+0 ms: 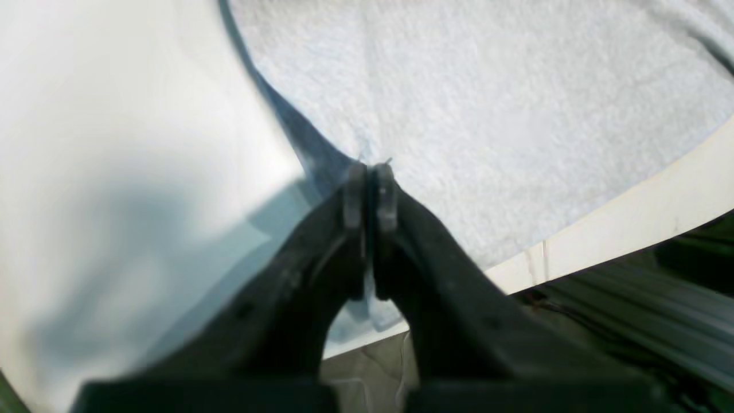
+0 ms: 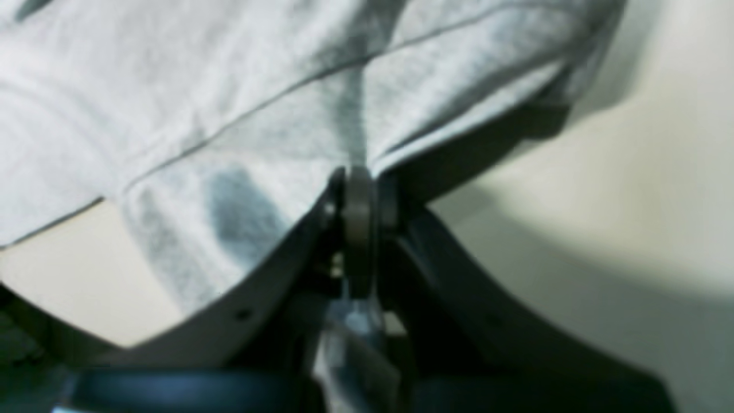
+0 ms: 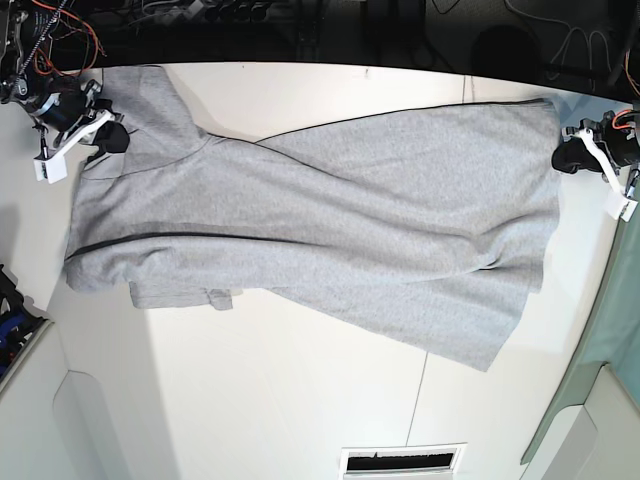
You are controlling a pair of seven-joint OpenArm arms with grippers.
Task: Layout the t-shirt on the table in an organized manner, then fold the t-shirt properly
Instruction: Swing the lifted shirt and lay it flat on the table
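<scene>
The light grey t-shirt is stretched lengthwise across the white table, sleeves at the left and hem at the right. No lettering shows. My left gripper is at the hem's far right corner, and in its wrist view the left gripper is shut on the t-shirt's edge. My right gripper is at the far left shoulder area, and in its wrist view the right gripper is shut on a pinch of t-shirt fabric, just above the table.
Cables and electronics line the far edge of the table. A slotted vent sits at the near edge, and a thin seam runs toward it. A teal surface borders the right side. The table edge is close to the left gripper.
</scene>
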